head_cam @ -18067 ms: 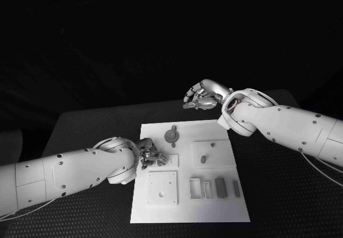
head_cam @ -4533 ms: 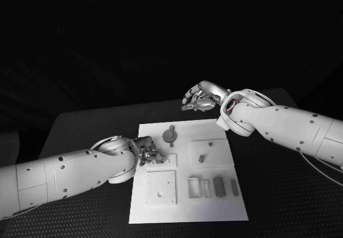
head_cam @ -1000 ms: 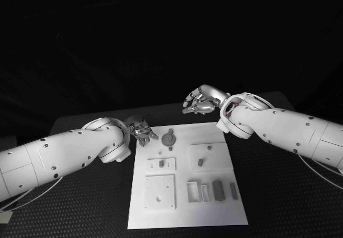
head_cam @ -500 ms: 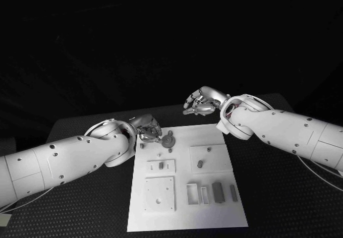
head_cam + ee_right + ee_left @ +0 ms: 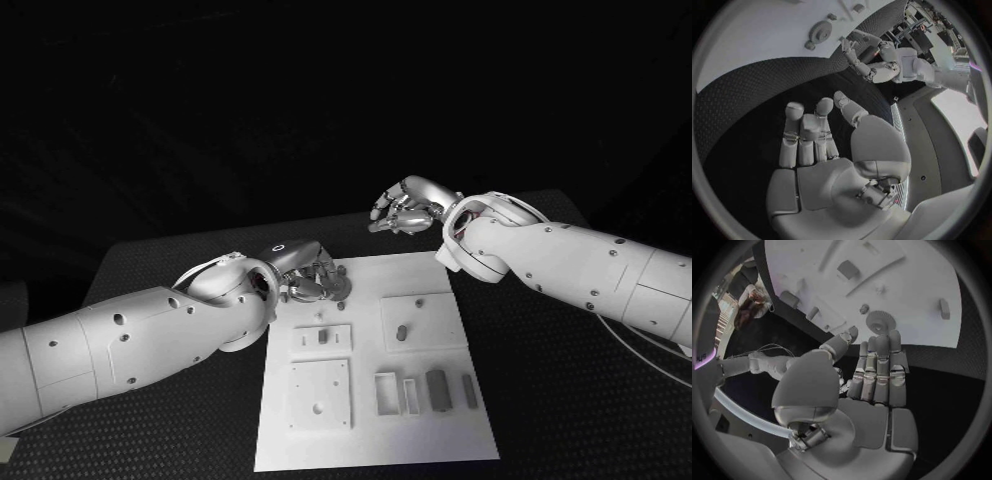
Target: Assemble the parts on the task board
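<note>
- A white task board point(image 5: 433, 440) is lying in the middle of a black desk point(image 5: 577, 400).
- The left hand point(image 5: 307, 275) is hovering at the board's far left corner, fingers extended side by side, gripping nothing, just beside a grey gear point(image 5: 878, 320).
- The right hand point(image 5: 408, 207) is waiting beyond the board's far edge, loosely open and empty.
- Several small grey parts point(image 5: 436, 383) are lying loose near the front, so most assembly seems left.

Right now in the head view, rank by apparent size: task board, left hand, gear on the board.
1. Task board, by far the largest.
2. Left hand.
3. Gear, mostly hidden behind the left hand, so its full size is unsure; it looks smallest.
</note>
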Tool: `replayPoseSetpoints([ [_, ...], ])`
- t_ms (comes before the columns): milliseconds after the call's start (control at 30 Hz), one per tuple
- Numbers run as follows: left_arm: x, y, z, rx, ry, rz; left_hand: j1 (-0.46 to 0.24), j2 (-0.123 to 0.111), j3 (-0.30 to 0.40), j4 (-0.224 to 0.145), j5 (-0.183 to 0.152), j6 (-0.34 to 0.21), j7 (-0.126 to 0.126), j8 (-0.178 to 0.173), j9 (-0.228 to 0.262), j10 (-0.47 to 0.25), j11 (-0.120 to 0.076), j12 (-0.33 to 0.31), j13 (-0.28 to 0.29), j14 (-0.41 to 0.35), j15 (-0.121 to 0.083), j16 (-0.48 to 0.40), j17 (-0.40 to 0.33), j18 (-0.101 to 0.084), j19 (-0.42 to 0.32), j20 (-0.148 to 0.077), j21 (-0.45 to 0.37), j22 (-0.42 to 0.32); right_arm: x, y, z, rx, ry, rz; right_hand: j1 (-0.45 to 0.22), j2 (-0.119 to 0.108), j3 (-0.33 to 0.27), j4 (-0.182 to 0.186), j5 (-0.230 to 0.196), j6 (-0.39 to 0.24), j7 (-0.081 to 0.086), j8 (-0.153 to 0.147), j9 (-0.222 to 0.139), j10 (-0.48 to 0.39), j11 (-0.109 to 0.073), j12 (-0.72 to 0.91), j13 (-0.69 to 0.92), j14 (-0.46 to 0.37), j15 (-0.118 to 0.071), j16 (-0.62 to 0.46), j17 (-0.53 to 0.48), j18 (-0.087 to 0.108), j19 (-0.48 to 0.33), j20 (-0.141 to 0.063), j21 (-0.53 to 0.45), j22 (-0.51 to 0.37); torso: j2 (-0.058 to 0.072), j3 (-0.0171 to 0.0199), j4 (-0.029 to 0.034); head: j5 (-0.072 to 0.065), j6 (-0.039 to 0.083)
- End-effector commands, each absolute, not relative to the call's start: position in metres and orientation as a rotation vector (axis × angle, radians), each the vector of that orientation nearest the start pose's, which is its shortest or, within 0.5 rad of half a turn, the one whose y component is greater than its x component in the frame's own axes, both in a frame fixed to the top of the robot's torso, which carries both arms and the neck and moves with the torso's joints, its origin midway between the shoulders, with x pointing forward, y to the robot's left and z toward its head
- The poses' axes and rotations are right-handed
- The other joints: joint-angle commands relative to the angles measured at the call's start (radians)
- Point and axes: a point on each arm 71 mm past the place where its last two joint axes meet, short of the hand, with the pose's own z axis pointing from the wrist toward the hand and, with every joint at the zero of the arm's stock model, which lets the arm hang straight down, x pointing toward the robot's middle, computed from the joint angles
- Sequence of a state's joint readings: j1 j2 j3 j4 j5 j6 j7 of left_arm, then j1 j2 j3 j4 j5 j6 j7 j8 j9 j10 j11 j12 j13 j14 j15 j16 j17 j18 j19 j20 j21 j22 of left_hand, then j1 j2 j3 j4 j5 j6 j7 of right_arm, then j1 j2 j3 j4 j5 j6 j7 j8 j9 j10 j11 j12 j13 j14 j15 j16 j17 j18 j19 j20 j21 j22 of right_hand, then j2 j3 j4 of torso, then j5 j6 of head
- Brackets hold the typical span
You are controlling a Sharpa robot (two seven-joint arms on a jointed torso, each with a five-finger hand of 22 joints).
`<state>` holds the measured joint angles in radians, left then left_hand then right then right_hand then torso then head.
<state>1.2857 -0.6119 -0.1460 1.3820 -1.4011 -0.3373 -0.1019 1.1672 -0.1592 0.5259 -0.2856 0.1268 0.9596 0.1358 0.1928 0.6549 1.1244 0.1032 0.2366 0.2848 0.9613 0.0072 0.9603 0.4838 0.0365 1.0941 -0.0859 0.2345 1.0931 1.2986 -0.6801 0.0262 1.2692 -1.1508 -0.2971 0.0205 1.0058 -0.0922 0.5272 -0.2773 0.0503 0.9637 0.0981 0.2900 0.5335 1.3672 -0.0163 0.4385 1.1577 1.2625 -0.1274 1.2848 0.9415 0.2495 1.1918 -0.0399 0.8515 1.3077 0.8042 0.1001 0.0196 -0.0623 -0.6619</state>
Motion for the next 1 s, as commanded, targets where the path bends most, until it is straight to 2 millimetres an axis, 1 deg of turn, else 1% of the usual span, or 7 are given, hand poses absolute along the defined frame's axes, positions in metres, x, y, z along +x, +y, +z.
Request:
replayPoseSetpoints([
  [33, 0.506, 0.12, -0.181, 0.283, 1.608, -0.715, 0.004, 0.001, -0.006, 0.001, 0.004, 0.008, 0.002, 0.004, -0.004, 0.011, -0.001, -0.008, -0.002, 0.008, 0.0, 0.006, 0.006, 0.016, 0.009, -0.002, 0.004, 0.004, 0.552, -0.189, -0.123, 0.079, 1.561, 0.829, -0.011, -0.003, -0.003, 0.003, -0.001, -0.008, 0.001, -0.005, 0.002, -0.006, 0.001, -0.005, 0.001, -0.002, 0.004, -0.006, 0.001, 0.012, 0.002, -0.004, -0.004, 0.015, -0.001, 0.0009, 0.0001, 0.0, 0.001],
  [233, 0.51, 0.129, -0.185, 0.254, 1.655, -0.693, -0.034, 0.001, -0.021, 0.014, -0.005, 0.014, 0.009, 0.005, -0.015, 0.032, -0.005, -0.032, -0.004, 0.023, -0.01, 0.021, 0.026, 0.015, 0.031, -0.013, 0.015, 0.02, 0.553, -0.19, -0.124, 0.08, 1.562, 0.827, -0.011, -0.003, -0.003, 0.003, -0.001, -0.008, 0.001, -0.005, 0.002, -0.006, 0.001, -0.005, 0.001, -0.002, 0.004, -0.006, 0.001, 0.012, 0.002, -0.004, -0.004, 0.015, -0.001, 0.0003, 0.0012, 0.0, 0.002],
  [500, 0.526, 0.158, -0.194, 0.182, 1.761, -0.574, -0.187, -0.031, -0.053, 0.143, -0.016, 0.029, 0.002, 0.014, -0.027, 0.113, -0.04, -0.024, 0.03, 0.068, -0.045, 0.079, 0.089, 0.023, 0.089, -0.044, 0.05, 0.062, 0.553, -0.19, -0.124, 0.08, 1.563, 0.826, -0.011, -0.003, -0.003, 0.004, -0.001, -0.008, 0.001, -0.005, 0.002, -0.005, 0.001, -0.005, 0.001, -0.001, 0.004, -0.006, 0.001, 0.012, 0.002, -0.004, -0.004, 0.016, -0.001, 0.0007, 0.0, 0.002, 0.001],
  [567, 0.53, 0.168, -0.198, 0.128, 1.824, -0.524, -0.27, -0.009, -0.071, 0.22, 0.004, 0.042, -0.006, 0.023, -0.027, 0.155, -0.061, -0.003, 0.063, 0.095, -0.068, 0.126, 0.124, 0.028, 0.121, -0.064, 0.08, 0.092, 0.553, -0.19, -0.124, 0.081, 1.564, 0.825, -0.011, -0.003, -0.003, 0.004, -0.001, -0.008, 0.001, -0.005, 0.002, -0.005, 0.001, -0.005, 0.001, -0.001, 0.004, -0.006, 0.001, 0.012, 0.002, -0.004, -0.004, 0.016, -0.001, 0.0009, -0.0006, 0.003, 0.001],
  [700, 0.536, 0.18, -0.203, 0.096, 1.9, -0.436, -0.32, 0.015, -0.093, 0.281, 0.009, 0.051, -0.015, 0.03, -0.029, 0.187, -0.084, 0.018, 0.116, 0.133, -0.095, 0.195, 0.169, 0.035, 0.166, -0.093, 0.135, 0.152, 0.553, -0.19, -0.124, 0.081, 1.564, 0.825, -0.011, -0.002, -0.003, 0.004, -0.001, -0.008, 0.001, -0.005, 0.002, -0.005, 0.001, -0.005, 0.001, -0.001, 0.004, -0.006, 0.001, 0.012, 0.002, -0.004, -0.004, 0.016, 0.0, 0.0007, -0.0002, 0.003, -0.001],
  [833, 0.542, 0.193, -0.206, 0.049, 1.967, -0.364, -0.32, 0.038, -0.121, 0.323, 0.008, 0.075, -0.036, 0.048, -0.022, 0.215, -0.107, 0.067, 0.198, 0.162, -0.121, 0.26, 0.206, 0.04, 0.198, -0.12, 0.192, 0.227, 0.553, -0.189, -0.124, 0.08, 1.565, 0.825, -0.011, -0.003, -0.003, 0.004, -0.001, -0.008, 0.001, -0.005, 0.002, -0.005, 0.001, -0.005, 0.001, -0.001, 0.004, -0.006, 0.001, 0.012, 0.002, -0.004, -0.004, 0.016, 0.0, 0.0007, -0.0003, 0.003, -0.002],
  [1000, 0.548, 0.205, -0.209, 0.01, 2.036, -0.293, -0.311, 0.046, -0.13, 0.331, 0.011, 0.075, -0.037, 0.048, -0.021, 0.213, -0.111, 0.081, 0.224, 0.166, -0.123, 0.27, 0.211, 0.04, 0.201, -0.125, 0.202, 0.238, 0.554, -0.19, -0.124, 0.08, 1.566, 0.825, -0.011, -0.003, -0.003, 0.004, -0.001, -0.008, 0.001, -0.005, 0.002, -0.005, 0.001, -0.005, 0.001, -0.001, 0.004, -0.006, 0.001, 0.012, 0.002, -0.004, -0.004, 0.016, 0.0, 0.0008, 0.0001, 0.003, -0.002],
])
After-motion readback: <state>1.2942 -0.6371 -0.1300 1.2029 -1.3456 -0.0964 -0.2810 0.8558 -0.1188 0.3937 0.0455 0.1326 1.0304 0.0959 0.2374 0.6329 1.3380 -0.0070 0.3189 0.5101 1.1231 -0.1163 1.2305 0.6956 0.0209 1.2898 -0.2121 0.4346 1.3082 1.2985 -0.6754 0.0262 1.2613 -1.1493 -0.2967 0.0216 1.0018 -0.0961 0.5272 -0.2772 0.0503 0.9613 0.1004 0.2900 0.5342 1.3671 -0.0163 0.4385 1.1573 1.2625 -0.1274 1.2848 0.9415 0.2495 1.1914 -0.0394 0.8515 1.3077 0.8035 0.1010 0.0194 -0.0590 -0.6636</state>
